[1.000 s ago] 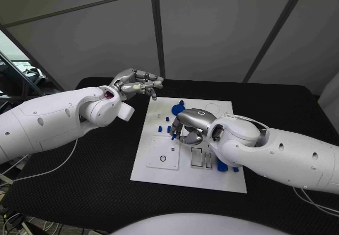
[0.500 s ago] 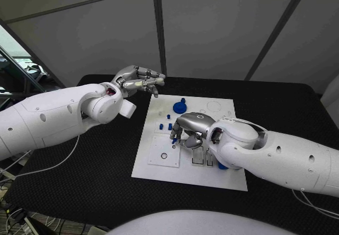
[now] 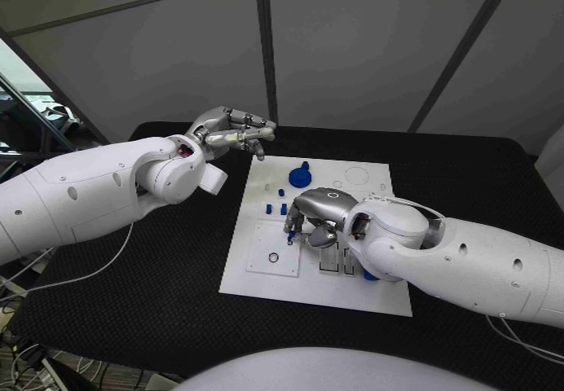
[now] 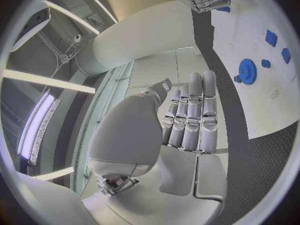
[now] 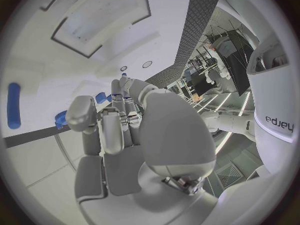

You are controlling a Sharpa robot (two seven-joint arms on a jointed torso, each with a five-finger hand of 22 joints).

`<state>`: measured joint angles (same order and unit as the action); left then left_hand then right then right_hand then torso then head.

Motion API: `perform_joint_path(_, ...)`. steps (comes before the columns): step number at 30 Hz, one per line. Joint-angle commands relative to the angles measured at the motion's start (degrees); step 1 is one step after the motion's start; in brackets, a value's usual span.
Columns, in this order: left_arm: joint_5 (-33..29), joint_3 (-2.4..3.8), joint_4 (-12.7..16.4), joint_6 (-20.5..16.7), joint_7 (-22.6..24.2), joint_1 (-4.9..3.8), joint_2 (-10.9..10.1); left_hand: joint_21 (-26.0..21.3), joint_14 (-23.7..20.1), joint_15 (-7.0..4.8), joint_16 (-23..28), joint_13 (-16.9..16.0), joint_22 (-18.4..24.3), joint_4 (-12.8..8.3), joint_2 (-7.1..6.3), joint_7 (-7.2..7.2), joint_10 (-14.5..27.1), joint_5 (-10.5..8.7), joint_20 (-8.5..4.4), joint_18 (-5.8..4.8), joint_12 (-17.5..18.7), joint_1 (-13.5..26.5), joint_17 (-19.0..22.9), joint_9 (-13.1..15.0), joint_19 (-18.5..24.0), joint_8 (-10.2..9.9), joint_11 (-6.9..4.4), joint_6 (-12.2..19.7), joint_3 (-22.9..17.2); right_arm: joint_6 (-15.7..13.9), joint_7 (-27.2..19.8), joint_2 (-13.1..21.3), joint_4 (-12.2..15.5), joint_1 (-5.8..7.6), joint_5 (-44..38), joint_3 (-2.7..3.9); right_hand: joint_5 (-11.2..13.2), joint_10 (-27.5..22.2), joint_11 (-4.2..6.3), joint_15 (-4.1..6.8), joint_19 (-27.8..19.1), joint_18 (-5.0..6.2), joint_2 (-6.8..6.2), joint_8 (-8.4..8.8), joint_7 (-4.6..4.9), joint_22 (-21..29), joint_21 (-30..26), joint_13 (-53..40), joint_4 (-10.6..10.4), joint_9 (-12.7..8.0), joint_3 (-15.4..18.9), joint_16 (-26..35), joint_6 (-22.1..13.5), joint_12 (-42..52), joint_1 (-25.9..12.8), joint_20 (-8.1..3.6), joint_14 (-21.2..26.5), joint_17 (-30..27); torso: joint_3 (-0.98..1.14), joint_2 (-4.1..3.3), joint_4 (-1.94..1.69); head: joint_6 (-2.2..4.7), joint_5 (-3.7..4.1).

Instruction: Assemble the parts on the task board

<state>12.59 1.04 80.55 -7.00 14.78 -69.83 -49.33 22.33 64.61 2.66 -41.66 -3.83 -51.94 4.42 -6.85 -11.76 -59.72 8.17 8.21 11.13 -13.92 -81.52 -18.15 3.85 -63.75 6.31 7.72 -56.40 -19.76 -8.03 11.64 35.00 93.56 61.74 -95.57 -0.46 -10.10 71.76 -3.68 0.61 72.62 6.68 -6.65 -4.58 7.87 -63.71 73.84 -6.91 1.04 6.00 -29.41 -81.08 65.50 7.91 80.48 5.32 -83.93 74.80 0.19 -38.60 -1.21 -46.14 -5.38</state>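
The white task board [image 3: 303, 289] lies in the middle of the black table. My right hand [image 3: 315, 216] hovers low over the board's middle and pinches a small blue part [image 3: 290, 235]; that part [image 5: 100, 98] sits between the thumb and the fingers. My left hand [image 3: 235, 132] is raised past the board's far left corner, fingers curled in and holding nothing. A blue gear [image 3: 300, 173] stands near the board's far edge, and in the left wrist view the gear [image 4: 247, 71] lies beyond the left hand [image 4: 190, 115]. Small blue pegs [image 3: 268, 209] stand left of my right hand.
Rectangular slots [image 3: 335, 261] and a blue piece [image 3: 370, 275] lie on the board under my right forearm. A raised square plate with a ring hole [image 3: 273, 257] is at the board's left front. A white cable [image 3: 112, 257] trails over the table's left side.
My right hand has slid a little toward the board's front with the blue part in it. The left hand has stayed raised in about the same place.
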Motion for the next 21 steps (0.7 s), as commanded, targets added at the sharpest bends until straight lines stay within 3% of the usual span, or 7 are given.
perform_joint_path(1,-0.3,0.05,0.0,0.5,0.8,-0.09,0.1,-0.4,-0.2,0.13,0.2,0.0,0.1,-0.2,-0.09,-0.11,0.4,-0.06,-0.01,-0.70,-0.3,-0.5,0.1,0.0,0.4,0.2,-0.04,0.1,0.0,1.1,-0.5,0.0,0.0,0.05,-0.7,0.01,-0.3,-0.1,-0.06,0.13,-0.1,-0.88,0.22,-0.31,0.17,0.0,-0.3,-0.1,-0.1,0.1,0.4,-0.1,0.1,-0.2,-0.3,0.08,-3.3,0.0,0.01,-0.02,0.03,-0.07,0.01)
perform_joint_path(21,-0.3,0.05,-0.1,0.5,0.6,-0.09,0.1,-0.4,-0.2,0.14,0.3,0.0,0.1,-0.2,-0.05,-0.10,0.5,-0.06,-0.01,-0.69,-0.3,-0.5,0.1,0.0,0.4,0.3,-0.04,0.1,0.0,1.6,-0.6,0.0,-0.1,0.01,-0.8,-0.01,-0.3,-0.1,-0.08,0.11,0.0,-0.88,0.24,-0.29,0.19,0.0,-0.3,-0.1,-0.1,0.1,0.4,0.0,0.0,-0.2,-0.4,0.09,-3.3,-0.1,0.01,0.00,0.03,-0.24,-0.08)
